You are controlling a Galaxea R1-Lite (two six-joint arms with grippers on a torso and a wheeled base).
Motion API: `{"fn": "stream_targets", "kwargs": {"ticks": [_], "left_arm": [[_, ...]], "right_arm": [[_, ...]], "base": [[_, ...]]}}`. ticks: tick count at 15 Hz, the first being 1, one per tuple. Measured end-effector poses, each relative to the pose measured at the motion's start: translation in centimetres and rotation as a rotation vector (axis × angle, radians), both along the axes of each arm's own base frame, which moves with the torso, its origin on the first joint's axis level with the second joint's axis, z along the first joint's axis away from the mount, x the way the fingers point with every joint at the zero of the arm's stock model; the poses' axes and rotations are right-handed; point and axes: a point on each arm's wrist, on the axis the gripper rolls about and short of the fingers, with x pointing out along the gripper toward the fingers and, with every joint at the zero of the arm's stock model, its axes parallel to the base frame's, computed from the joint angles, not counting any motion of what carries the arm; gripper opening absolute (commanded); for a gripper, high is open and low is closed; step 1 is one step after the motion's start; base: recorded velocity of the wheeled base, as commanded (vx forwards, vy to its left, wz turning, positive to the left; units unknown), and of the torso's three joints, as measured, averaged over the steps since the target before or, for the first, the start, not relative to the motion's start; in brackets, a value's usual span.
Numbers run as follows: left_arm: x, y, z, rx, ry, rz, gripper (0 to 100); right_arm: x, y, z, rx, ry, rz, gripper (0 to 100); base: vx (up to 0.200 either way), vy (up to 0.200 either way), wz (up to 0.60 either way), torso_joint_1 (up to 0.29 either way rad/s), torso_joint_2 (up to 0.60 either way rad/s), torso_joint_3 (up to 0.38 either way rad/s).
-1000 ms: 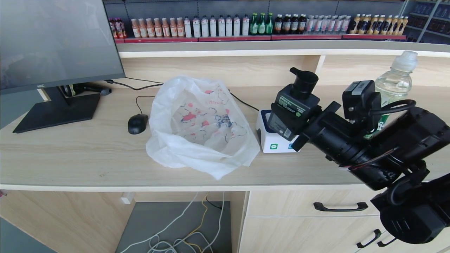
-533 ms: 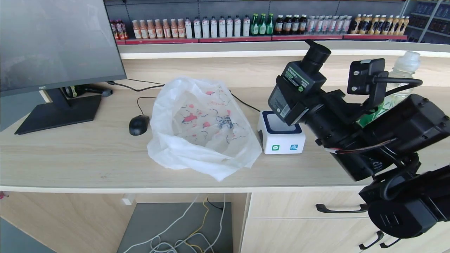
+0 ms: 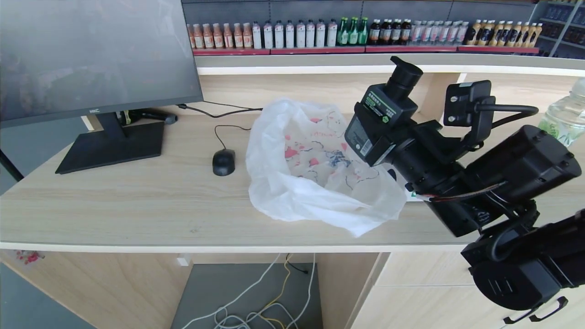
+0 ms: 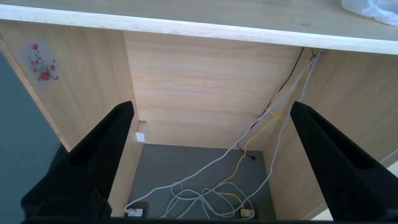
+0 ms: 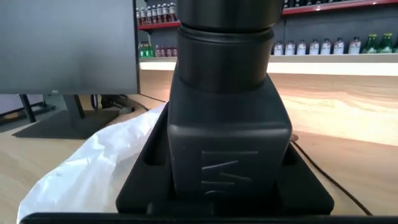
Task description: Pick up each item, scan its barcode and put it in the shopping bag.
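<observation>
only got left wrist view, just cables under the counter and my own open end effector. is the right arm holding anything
Observer: Yes. The right end effector is shut on a black bottle, held tilted with its cap up.
Operator: where's it held
Observer: In the head view it overlaps the right edge of the shopping bag, which lies open on the counter.
Operator: anything left to scan
Observer: A clear water bottle is at the counter's far right, its base hidden behind the arm.
</observation>
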Motion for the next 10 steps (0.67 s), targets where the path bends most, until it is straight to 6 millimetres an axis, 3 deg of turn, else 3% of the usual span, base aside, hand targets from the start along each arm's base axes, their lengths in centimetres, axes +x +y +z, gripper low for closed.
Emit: {"fn": "stream_targets", "kwargs": {"ticks": [1,5,10], "left_arm": [[0.0,0.0,0.0,0.0,0.0,0.0,100],[0.0,0.0,0.0,0.003,-0.001,-0.001,100],[0.0,0.0,0.0,0.003,0.0,-0.001,100]], "right_arm": [[0.0,0.0,0.0,0.001,-0.002,0.001,0],[0.2,0.3,1.2,0.025,-0.045,0.009,0],[0.1,0.3,0.6,0.008,-0.025,0.0,0]], "base": [[0.0,0.2,0.0,0.007,0.0,-0.002],[0.0,0.0,0.0,0.0,0.0,0.0],[0.0,0.0,0.0,0.0,0.0,0.0]]}}
